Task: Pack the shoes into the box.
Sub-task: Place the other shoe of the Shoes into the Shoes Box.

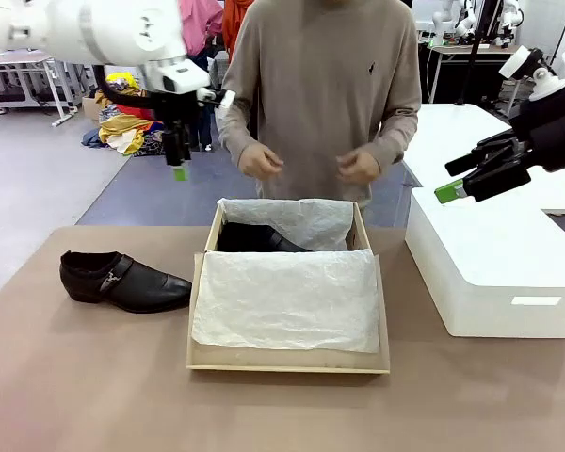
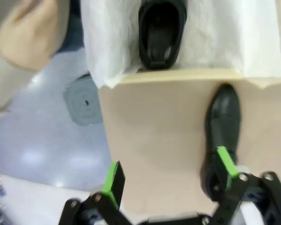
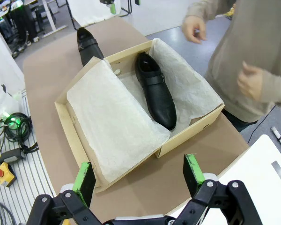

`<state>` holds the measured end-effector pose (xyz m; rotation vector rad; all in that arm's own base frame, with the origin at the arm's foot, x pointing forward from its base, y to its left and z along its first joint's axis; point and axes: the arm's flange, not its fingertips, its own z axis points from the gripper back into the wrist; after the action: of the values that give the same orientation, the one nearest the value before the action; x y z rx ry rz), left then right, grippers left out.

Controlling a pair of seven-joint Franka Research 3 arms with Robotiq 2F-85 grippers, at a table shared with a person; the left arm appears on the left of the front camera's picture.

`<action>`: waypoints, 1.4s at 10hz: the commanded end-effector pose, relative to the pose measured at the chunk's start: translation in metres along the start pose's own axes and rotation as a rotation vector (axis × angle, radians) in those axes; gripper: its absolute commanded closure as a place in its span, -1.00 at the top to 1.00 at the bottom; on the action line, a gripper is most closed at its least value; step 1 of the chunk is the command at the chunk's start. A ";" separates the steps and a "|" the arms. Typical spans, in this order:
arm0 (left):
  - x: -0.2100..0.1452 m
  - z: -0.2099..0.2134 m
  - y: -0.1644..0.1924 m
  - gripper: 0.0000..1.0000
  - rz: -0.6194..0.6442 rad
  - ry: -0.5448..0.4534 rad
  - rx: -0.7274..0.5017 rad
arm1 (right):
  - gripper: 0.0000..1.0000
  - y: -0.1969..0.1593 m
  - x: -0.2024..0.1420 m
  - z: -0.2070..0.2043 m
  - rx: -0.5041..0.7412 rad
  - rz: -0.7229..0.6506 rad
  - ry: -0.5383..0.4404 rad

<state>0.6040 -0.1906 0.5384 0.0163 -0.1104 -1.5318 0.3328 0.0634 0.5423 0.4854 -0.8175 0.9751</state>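
Table [image 1: 75,386]: we see a flat, plain brown.
Box [image 1: 287,360]: we read it as tan-brown cardboard, unprinted.
Tissue paper [image 1: 287,301]: white to us, no print.
Shoe on the table [image 1: 122,281]: we see glossy black with a metal-grey buckle.
Shoe in the box [image 3: 155,89]: the same plain black, we find.
Bigger box [image 1: 490,273]: we see smooth white.
Left gripper [image 1: 178,165]: we note black with green pads.
Right gripper [image 1: 452,181]: black and green too.
Person's sweater [image 1: 325,85]: we'd call it plain beige.
Floor [image 1: 38,179]: we see grey-blue.
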 end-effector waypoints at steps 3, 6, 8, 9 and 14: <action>-0.079 0.002 -0.051 1.00 -0.113 -0.040 0.047 | 1.00 -0.004 0.001 -0.001 0.013 0.021 -0.023; -0.107 0.001 -0.060 1.00 -0.146 -0.050 0.078 | 1.00 -0.004 0.001 -0.001 0.013 0.021 -0.023; -0.101 0.003 -0.050 1.00 -0.049 -0.043 0.044 | 1.00 -0.004 0.001 -0.001 0.013 0.021 -0.023; -0.109 0.005 -0.053 1.00 -0.119 -0.024 0.059 | 1.00 -0.004 0.001 -0.001 0.013 0.021 -0.023; -0.109 0.005 -0.053 1.00 -0.119 -0.024 0.059 | 1.00 -0.004 0.001 -0.001 0.013 0.021 -0.023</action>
<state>0.5474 -0.0878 0.5301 0.0468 -0.1727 -1.6355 0.3327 0.0635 0.5424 0.4847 -0.8175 0.9753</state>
